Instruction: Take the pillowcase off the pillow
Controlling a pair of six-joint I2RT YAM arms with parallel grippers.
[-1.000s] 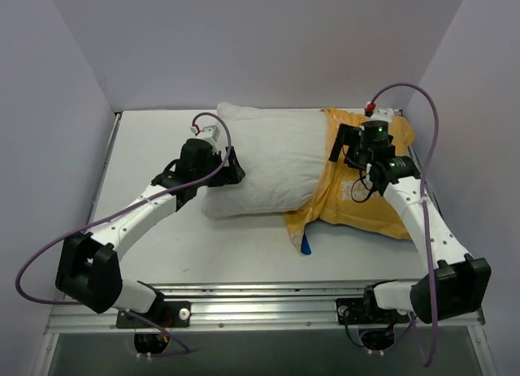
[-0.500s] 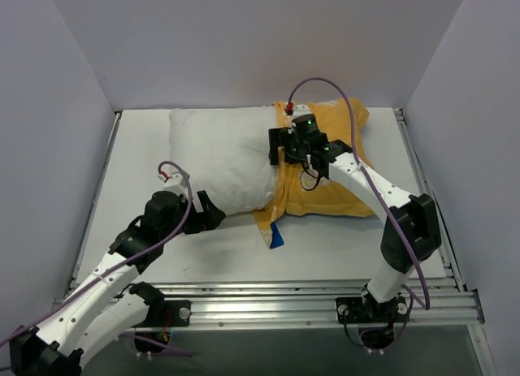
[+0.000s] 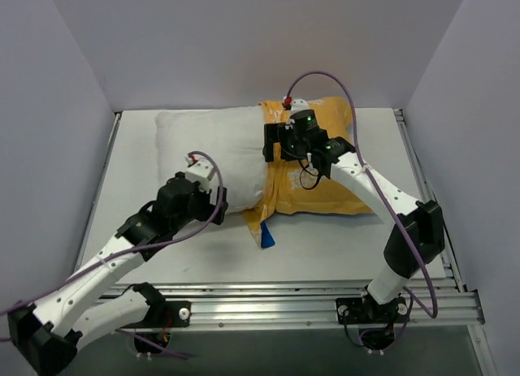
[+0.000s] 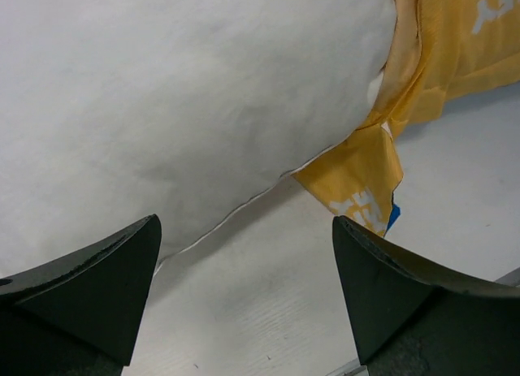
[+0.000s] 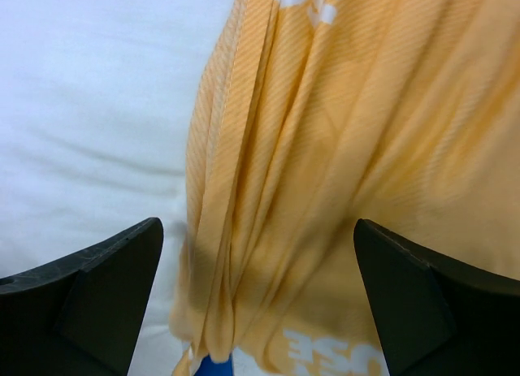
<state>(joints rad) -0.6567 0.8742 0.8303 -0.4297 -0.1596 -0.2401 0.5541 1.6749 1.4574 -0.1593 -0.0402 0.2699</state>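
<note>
"Where is the pillowcase (image 3: 321, 181)?"

"Bunched over the 3 o'clock end of the pillow (image 3: 207, 144), toward 1 o'clock on the desk (image 3: 325, 250). You're mid-strip."

"And my tools?"

"Both gape wide, holding nothing. Your left tool (image 4: 244, 223) is at the pillow's 6 o'clock edge and your right tool (image 5: 258, 222) is over the bunched cloth. Next, I'd say, pinch each and pull apart."

One pillow (image 3: 213, 143), one pillowcase (image 3: 313, 185), two arms.
</note>
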